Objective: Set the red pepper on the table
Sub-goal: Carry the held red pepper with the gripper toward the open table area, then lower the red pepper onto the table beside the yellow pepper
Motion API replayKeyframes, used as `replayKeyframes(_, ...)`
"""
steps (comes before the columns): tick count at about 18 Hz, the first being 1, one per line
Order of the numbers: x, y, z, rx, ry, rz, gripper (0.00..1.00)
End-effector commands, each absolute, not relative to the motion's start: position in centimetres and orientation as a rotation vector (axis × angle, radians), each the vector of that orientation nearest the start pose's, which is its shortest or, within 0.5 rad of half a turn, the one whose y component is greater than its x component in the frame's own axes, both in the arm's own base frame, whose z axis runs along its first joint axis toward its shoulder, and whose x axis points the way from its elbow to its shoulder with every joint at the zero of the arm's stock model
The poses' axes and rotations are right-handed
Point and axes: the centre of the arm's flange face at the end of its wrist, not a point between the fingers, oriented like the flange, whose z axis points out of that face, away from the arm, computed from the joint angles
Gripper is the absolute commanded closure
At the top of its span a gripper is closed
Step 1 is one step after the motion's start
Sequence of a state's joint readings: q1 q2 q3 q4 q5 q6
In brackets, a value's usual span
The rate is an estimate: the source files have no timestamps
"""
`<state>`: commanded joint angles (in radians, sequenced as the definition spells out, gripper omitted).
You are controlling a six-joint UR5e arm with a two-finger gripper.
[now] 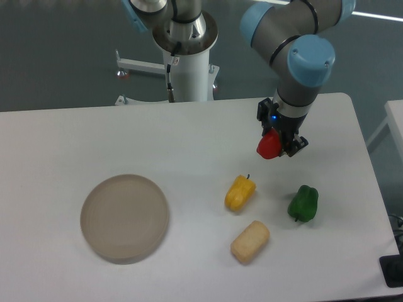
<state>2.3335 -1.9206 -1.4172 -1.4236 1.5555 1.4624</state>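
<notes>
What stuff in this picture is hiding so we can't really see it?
From the single fixed camera:
- The red pepper: its upper part and stem are covered by the gripper.
- Whether the pepper touches the table or hangs above it: this angle does not show.
- The gripper's fingertips: too small and dark to pick out.
- The dark object at the bottom right: cut off by the picture edge.

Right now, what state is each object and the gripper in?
gripper: shut on the red pepper, above the table.
red pepper: held in the gripper, not yet set down.
yellow pepper: lying on the table, free.
green pepper: resting on the table, free.
beige block: lying on the table, free.
plate: flat on the table, empty.
table: bearing everything but the red pepper.
</notes>
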Motion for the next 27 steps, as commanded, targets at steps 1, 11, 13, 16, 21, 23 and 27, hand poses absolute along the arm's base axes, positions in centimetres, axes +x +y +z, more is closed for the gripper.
replayKeyframes(1,-32.4,54.5,37.2,-2.983,1.041,-0.104,0.72)
replayKeyframes(11,-21.7,54.5,30.4,-3.071,0.877,-0.149,0.64)
replayKeyframes(13,-20.8,55.6,29.3,-3.081,0.887,-0.170,0.53)
replayKeyframes(16,-18.8,56.7,27.6,-3.100,0.867,-0.215,0.42)
replayKeyframes(21,-15.6,58.2,26.0,-3.132,0.834,-0.232,0.38)
replayKeyframes(23,-15.7,58.3,26.1,-3.126,0.848,-0.226,0.28)
replayKeyframes(27,-15.8,58.1,26.0,-3.128,0.852,-0.214,0.00)
